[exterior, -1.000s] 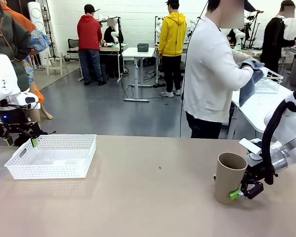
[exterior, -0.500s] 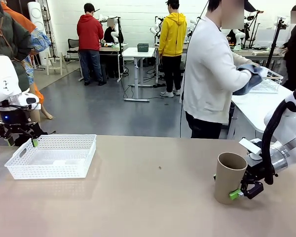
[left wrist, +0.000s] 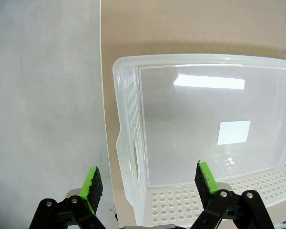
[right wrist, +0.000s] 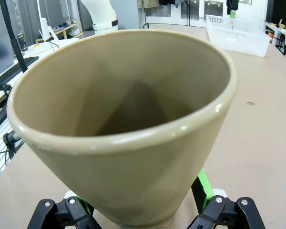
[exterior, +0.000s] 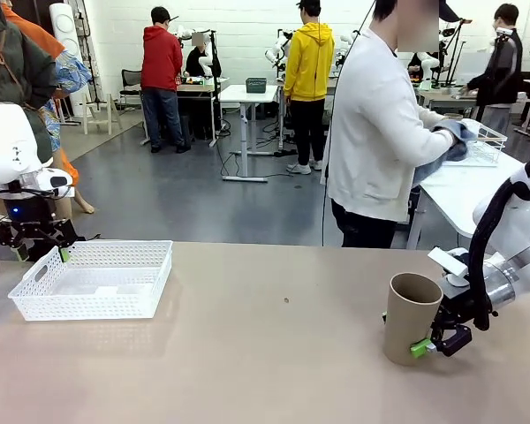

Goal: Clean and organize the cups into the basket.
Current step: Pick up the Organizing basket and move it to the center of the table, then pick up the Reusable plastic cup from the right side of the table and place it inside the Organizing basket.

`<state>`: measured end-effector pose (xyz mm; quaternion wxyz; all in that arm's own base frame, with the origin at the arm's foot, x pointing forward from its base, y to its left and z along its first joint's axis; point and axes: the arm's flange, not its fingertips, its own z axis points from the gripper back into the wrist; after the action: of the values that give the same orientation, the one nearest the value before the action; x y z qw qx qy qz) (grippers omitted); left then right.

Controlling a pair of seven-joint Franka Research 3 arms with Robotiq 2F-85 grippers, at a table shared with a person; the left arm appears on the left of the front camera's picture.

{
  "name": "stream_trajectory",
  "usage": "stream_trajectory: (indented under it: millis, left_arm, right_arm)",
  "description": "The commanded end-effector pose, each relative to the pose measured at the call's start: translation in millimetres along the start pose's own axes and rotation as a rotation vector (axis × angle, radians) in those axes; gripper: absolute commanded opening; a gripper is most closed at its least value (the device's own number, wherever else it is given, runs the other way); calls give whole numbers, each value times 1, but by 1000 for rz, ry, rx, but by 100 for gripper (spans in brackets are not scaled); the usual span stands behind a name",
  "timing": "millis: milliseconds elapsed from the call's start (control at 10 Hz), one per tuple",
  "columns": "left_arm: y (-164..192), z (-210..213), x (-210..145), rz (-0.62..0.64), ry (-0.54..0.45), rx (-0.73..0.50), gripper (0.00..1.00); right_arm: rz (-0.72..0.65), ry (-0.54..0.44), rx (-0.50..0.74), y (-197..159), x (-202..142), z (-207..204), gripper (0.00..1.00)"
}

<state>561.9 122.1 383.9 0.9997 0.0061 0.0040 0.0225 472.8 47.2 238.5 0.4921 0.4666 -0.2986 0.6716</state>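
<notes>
The tan cup (exterior: 411,320) is standing on the desk (exterior: 274,353) at the lower right of the front picture, and the right jaws are spread wide open around its bottom part. The white basket (exterior: 88,305) is sitting at the lower left, well apart from the cup. The left jaws are hanging wide open over the basket's end wall, holding nothing.
</notes>
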Motion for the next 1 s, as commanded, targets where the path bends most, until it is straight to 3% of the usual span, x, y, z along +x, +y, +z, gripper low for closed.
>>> stream_trajectory:
  millis: [0, 900]
  left_arm:
    - [4, 2, 8, -7, -5, -24, 100]
    - [4, -6, 30, -84, -41, -69, 100]
  right_arm:
    - [-18, 5, -26, 1, 1, -9, 100]
    - [-14, 7, -18, 2, 0, -10, 100]
